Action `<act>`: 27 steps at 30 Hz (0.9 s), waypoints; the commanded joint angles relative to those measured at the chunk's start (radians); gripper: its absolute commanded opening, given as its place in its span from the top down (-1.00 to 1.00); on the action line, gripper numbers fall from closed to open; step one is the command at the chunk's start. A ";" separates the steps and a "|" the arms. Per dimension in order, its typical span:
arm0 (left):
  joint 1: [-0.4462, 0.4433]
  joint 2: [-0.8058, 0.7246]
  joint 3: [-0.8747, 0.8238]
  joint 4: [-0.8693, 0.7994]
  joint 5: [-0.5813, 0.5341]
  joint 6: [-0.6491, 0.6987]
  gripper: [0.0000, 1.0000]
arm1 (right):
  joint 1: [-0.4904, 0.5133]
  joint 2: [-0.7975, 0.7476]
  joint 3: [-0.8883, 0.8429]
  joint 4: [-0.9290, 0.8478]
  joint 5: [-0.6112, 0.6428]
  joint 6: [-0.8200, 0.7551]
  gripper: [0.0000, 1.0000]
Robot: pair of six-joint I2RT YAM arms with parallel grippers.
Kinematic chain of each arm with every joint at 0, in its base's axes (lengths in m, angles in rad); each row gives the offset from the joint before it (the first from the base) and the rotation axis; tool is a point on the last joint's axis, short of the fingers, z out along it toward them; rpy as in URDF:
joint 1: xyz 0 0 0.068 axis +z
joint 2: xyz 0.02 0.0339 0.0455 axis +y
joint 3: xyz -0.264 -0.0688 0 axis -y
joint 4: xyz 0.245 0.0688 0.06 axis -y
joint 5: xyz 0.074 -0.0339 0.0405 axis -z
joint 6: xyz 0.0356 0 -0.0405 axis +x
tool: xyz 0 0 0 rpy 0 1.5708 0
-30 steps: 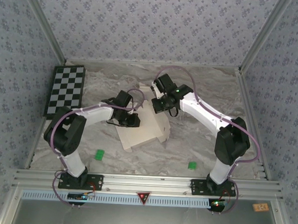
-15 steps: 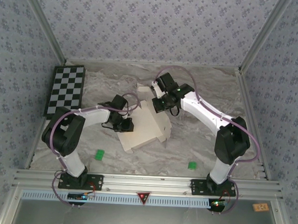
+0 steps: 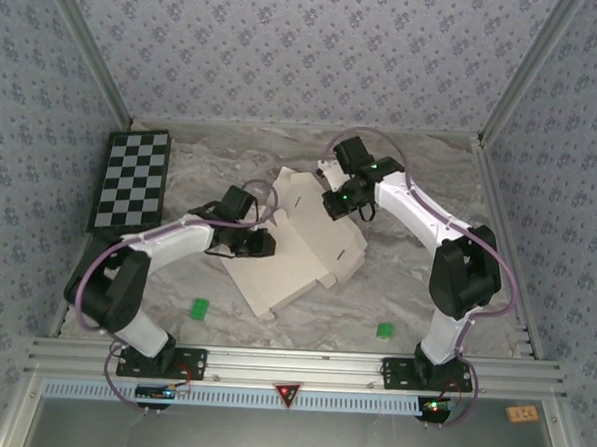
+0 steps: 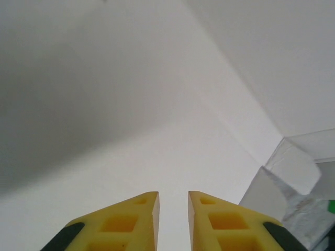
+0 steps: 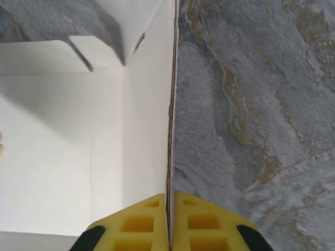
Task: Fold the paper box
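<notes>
While your right gripper [image 5: 169, 196] pinches the paper box [image 3: 299, 252] at its far edge, your barely parted left gripper [image 4: 173, 194] faces its panel.

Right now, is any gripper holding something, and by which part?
The right gripper holds the box by the thin edge of one panel. The left gripper holds nothing.
</notes>
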 commanded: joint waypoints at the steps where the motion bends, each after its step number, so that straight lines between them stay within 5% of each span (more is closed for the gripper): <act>1: 0.038 -0.071 0.049 -0.010 -0.033 0.012 0.52 | -0.030 0.013 0.030 -0.101 -0.077 -0.159 1.00; 14: 0.195 -0.133 0.077 -0.022 0.009 0.075 0.41 | -0.049 0.078 0.145 -0.257 -0.109 -0.457 1.00; 27: 0.227 -0.011 0.166 0.080 0.158 0.137 -0.21 | -0.010 0.110 0.152 -0.255 -0.058 -0.555 1.00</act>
